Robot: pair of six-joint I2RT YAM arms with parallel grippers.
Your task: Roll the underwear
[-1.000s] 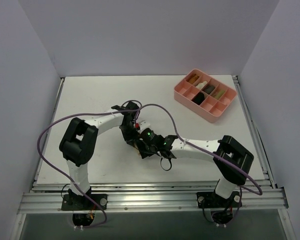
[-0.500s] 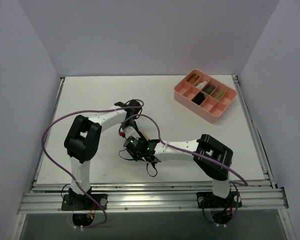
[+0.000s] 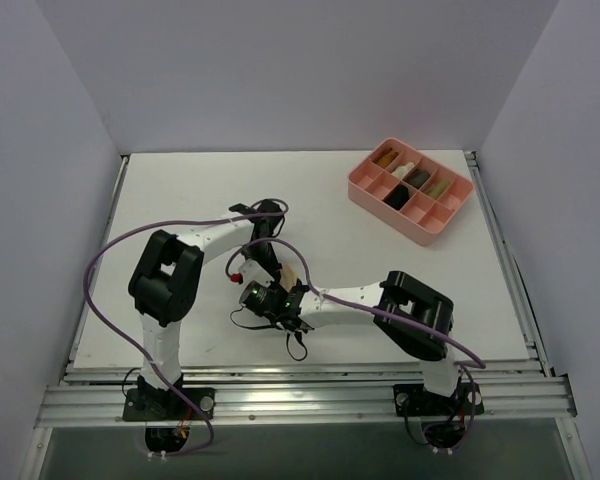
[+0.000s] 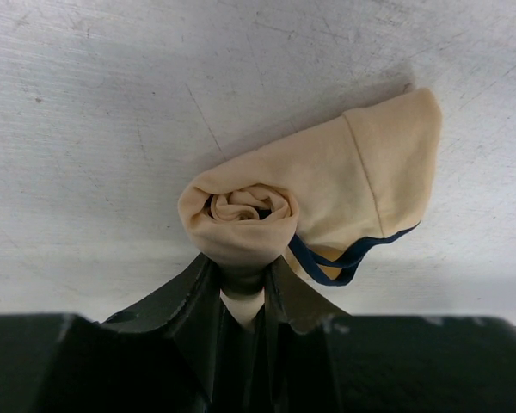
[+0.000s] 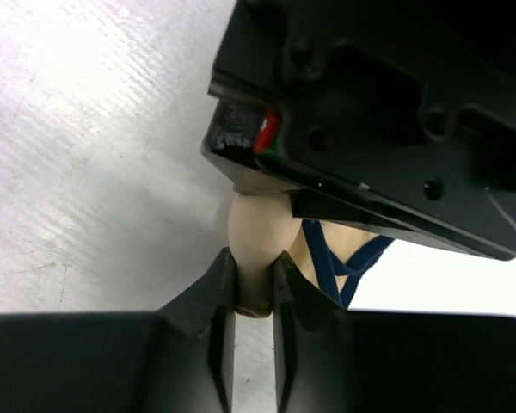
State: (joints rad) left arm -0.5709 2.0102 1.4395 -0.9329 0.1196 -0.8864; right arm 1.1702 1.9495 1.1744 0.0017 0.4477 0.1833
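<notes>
The underwear [image 4: 327, 185] lay on the white table [image 4: 86, 103], near its middle and towards the front, between the two arms.

- Left wrist view: one end was wound into a tight tan spiral. A loose flap ran up and to the right, flat on the table, with a seam across it. A thin dark trim looped out beneath the roll.
- The left gripper [image 4: 243, 277] was clamped on the underside of the spiral, with cloth pinched between its fingers.
- Right wrist view: this showed what the other could not. The right gripper [image 5: 252, 275] was closed on the rounded tan end of the roll, directly under the left gripper's black body. Dark trim crossed just beside it.
- Top view: only a sliver of tan showed between the two wrists. The pink tray [image 3: 388, 215] sat well apart at the far right.
</notes>
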